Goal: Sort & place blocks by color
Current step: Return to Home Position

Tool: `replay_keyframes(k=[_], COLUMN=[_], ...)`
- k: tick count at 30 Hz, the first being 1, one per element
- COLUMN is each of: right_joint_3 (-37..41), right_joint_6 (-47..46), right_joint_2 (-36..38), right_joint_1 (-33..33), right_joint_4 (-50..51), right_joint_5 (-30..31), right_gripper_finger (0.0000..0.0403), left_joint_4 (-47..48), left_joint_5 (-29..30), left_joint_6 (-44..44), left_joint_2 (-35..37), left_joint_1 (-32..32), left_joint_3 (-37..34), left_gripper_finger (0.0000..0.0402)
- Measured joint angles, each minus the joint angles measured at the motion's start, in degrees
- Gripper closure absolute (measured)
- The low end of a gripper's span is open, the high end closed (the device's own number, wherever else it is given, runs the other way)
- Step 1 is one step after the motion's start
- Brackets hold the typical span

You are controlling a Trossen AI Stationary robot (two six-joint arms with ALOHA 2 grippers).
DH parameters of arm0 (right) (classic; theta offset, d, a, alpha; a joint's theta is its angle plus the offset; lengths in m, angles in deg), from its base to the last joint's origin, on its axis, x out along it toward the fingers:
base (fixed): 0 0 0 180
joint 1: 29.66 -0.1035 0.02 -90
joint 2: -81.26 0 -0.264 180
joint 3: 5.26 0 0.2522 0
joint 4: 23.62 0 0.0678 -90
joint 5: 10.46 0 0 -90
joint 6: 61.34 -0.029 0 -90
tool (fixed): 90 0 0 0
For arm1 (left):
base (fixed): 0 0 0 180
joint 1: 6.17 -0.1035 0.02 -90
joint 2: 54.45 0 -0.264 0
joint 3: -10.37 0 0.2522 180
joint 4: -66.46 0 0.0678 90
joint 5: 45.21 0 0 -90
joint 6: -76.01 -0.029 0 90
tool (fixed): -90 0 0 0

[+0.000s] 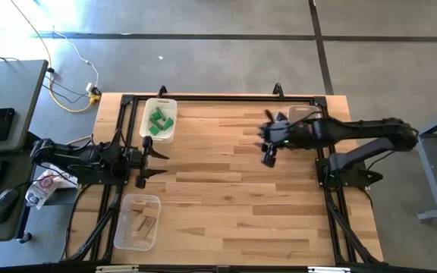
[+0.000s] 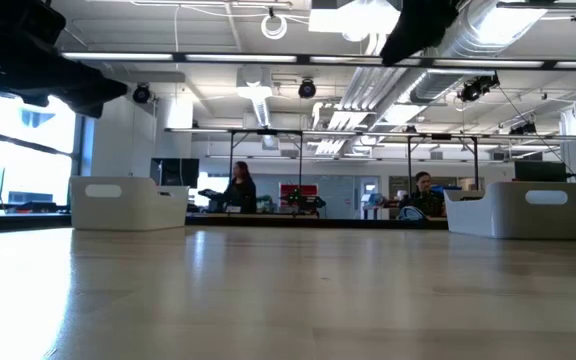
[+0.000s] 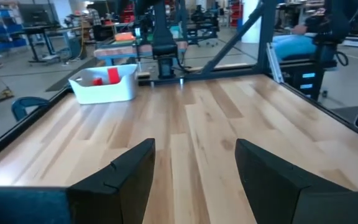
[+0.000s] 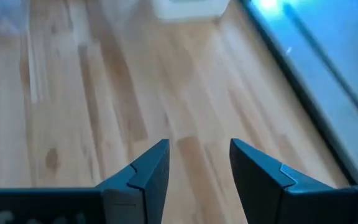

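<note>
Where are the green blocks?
In the high view, the green blocks lie inside the white bin on the table's left side, close by the left hand.

Two dark arms, left end effector [image 1: 155, 164] spread, right end effector [image 1: 268, 146] spread, reaching inward

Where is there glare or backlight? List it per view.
High view: sun glare on the floor. Low view: bright window, arms silhouetted, sheen on the tabletop. Right wrist view: bright glare beyond the tabletop. Left wrist view: even light.
</note>
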Motion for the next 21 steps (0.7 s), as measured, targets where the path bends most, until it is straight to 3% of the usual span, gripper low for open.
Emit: replay_keyframes(k=[5,10,21], right_joint_3=[10.8,25.7,40.3], right_joint_6=[0.4,-2.9,-5.2], right_joint_2=[8.8,18.2,32.1], right_joint_1=[-0.1,0.0,0.0], right_joint_4=[-10.0,-21.4,-31.4], right_joint_5=[2.9,-1.5,-1.8], right_gripper_finger=[0.0247,0.0247,0.0247], left_joint_4=[0.8,0.8,0.7], left_joint_5=[-0.4,-0.2,-0.2], left_joint_6=[-0.2,-1.5,-1.5], left_joint_2=[0.0,-0.3,-0.3], left_joint_1=[-0.5,-0.5,-0.5], left_joint_3=[0.0,0.0,0.0], left_gripper_finger=[0.0193,0.0193,0.0193])
